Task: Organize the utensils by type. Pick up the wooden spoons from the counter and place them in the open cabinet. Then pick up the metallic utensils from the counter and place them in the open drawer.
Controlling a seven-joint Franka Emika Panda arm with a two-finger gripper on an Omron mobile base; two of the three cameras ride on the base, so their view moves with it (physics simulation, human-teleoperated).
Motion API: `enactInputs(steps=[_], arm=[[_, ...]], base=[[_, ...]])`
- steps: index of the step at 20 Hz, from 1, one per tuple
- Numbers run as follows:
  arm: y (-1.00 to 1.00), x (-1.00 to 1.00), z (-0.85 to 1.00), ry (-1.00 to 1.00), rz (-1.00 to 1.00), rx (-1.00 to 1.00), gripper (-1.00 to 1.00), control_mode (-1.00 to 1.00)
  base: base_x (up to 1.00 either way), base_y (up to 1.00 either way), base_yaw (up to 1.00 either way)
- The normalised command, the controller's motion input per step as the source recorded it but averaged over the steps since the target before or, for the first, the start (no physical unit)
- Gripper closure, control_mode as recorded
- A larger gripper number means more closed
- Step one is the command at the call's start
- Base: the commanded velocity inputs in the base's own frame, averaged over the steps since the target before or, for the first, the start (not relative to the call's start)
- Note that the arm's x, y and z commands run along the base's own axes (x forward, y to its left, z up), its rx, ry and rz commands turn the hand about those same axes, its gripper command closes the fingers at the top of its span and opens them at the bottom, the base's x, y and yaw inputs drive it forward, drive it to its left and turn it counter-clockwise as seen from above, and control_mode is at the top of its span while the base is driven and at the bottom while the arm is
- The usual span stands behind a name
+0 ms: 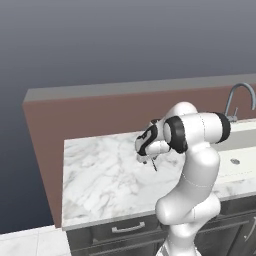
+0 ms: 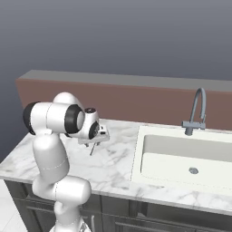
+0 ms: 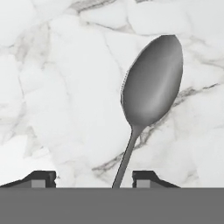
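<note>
From the left base view you see the white arm rising at lower right and folding over the marble bench, its pincer pointing down above the slab. A thin dark sliver hangs under it – the metal spoon – too small here for you to read how it is held. Behind the bench runs a reddish-brown back wall with a grey cap, and a curved grey faucet stands at far right beside a white sink. Below the bench edge a dark drawer front with a silver handle faces you, closed.

The right base view gives you the other side: the arm comes up at lower left, the pincer hangs over the bench just left of the sink, and the spoon shows as a short dark stick below it, slightly tilted. Here you get most of the basin, its drain and the faucet on its far rim. Nothing lies on the slab between pincer and sink.

The hand view tells you what the others cannot. The dark grey spoon points away from the hand, its oval bowl lying over veined marble, its thin handle running down between the two dark fingertips. The tips stand apart on either side of the handle with a gap showing – you cannot tell that they are pressing it.
</note>
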Motion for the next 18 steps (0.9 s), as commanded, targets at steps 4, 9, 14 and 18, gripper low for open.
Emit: enactInputs(steps=[4,9,14,18], arm=[[-0.01,-0.03,-0.83,0.03,0.00,-0.01,1.00,-1.00],[-0.05,-0.02,-0.80,0.13,0.00,0.00,1.00,-1.00],[0.00,-0.13,-0.59,0.10,0.00,0.00,1.00,-1.00],[0.01,-0.24,-0.50,0.01,0.00,0.00,1.00,-1.00]], base=[[0.00,0.00,0.00],[0.00,0.00,0.00],[0.00,0.00,0.00],[0.00,0.00,0.00]])
